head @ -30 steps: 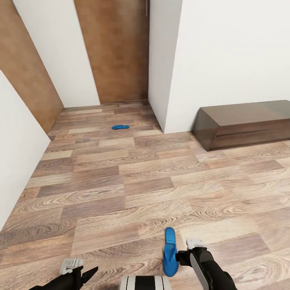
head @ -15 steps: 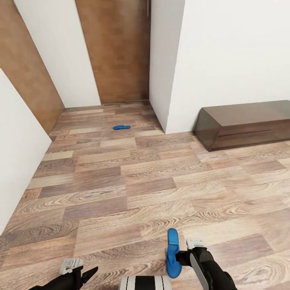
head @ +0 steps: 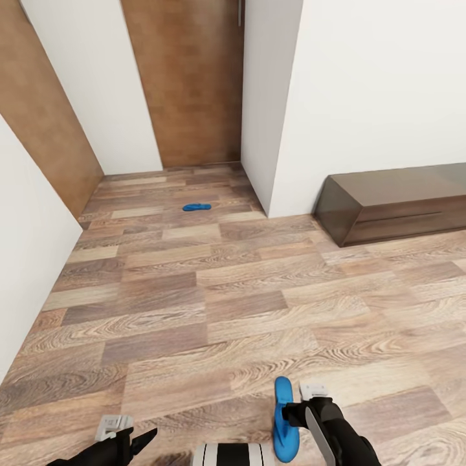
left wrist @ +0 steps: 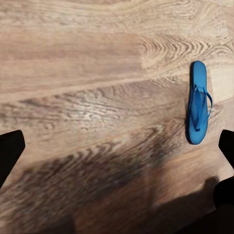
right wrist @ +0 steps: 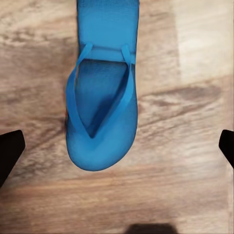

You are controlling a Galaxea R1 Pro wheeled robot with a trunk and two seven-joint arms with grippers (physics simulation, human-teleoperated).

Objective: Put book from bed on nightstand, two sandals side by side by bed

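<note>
The right gripper point(head: 304, 406) hangs low over the wood-plank floor point(head: 194, 304) with its jaws spread wide; in the right wrist view the two dark fingertips point(right wrist: 10, 151) sit at opposite edges of the picture, holding nothing and touching nothing. Between them lies the near sandal point(right wrist: 102, 97), flat on the planks, sole down and straps up, its rounded end pointing toward the gripper base. In the head view this sandal point(head: 285, 419) lies just beside the right gripper on its inner side, with its long axis running away from the robot and leaning slightly. The left gripper point(head: 126, 439) is also open wide and empty, its fingertips point(left wrist: 9, 151) far apart in the left wrist view, where the same sandal point(left wrist: 197, 109) lies off to one side. The far sandal point(head: 197, 207) rests well apart near the wooden door point(head: 184, 77), its long axis crosswise. A low dark cabinet point(head: 395, 200) stands against the white wall point(head: 375, 84)
</note>
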